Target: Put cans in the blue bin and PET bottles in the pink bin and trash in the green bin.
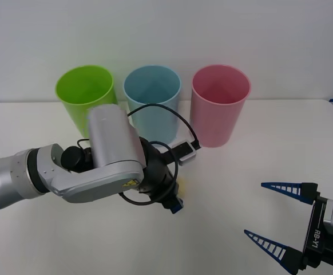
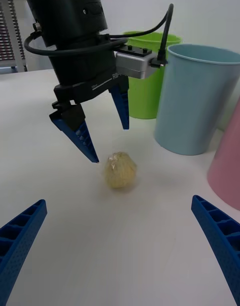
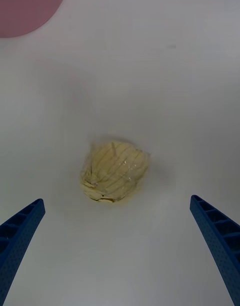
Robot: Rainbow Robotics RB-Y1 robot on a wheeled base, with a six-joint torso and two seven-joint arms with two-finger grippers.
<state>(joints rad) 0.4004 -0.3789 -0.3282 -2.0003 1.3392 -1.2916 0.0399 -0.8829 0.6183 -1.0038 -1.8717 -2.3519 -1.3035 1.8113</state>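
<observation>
The trash (image 3: 115, 171), a small pale yellow wrinkly ball, lies on the white table. My left gripper (image 2: 102, 134) hangs open just above it, pointing down, one blue finger on each side and neither touching. In the front view the left gripper (image 1: 176, 201) sits at mid-table under its own wrist, which hides most of the trash. At the back stand the green bin (image 1: 85, 94), the blue bin (image 1: 153, 97) and the pink bin (image 1: 219, 103) in a row, left to right. My right gripper (image 1: 275, 216) is open and holds nothing at the near right, facing the trash. Cans and PET bottles are out of view.
The white table (image 1: 252, 154) stretches between the bins and my right gripper. The left arm's forearm and black cable cross in front of the green and blue bins. A wall stands close behind the bins.
</observation>
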